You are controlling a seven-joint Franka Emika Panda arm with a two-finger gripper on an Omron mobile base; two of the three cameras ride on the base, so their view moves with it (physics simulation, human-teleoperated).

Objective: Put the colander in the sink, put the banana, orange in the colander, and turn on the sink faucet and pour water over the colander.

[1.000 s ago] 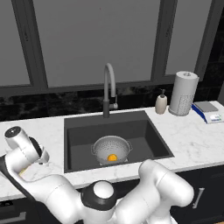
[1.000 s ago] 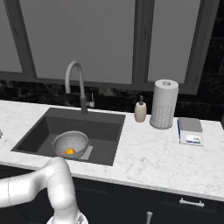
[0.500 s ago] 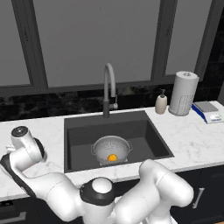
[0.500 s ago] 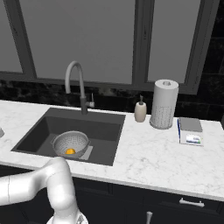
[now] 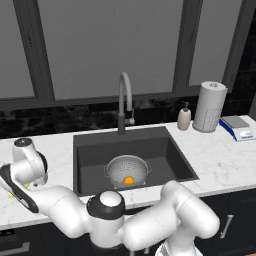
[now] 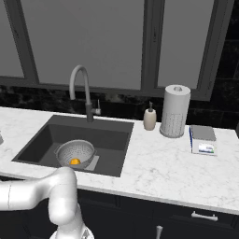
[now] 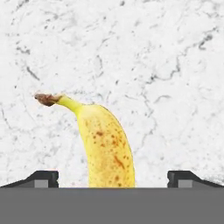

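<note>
In the left base view the colander (image 5: 127,170) sits on the bottom of the sink (image 5: 90,155), toward the front and close below the faucet (image 5: 124,102), so water from the arched spout should fall into or near it. The orange (image 5: 128,180) lies inside the colander, so 1 of the 2 fruits is in place. The arm reaches far to the left over the white marble worktop (image 5: 220,160), its wrist bent down toward the surface beside the sink, which suits picking something lying flat there. A paper-towel roll (image 5: 209,107), a soap bottle (image 5: 184,118) and a small scale (image 5: 237,127) stand on the right, well apart from the work. In the right base view the colander (image 6: 75,153) again rests in the sink (image 6: 112,140) with the orange (image 6: 74,161) in it, and the faucet (image 6: 82,92) rises behind the basin. In the hand view the banana (image 7: 103,142) lies flat on the worktop (image 7: 166,65), its stem pointing up and left in the frame. The hand (image 7: 113,178) is spread wide, 1 fingertip on each side of the banana and neither touching it, so the grasp is lined up but not yet made. I judge the next step to be lowering and closing across the fruit's width.
</note>
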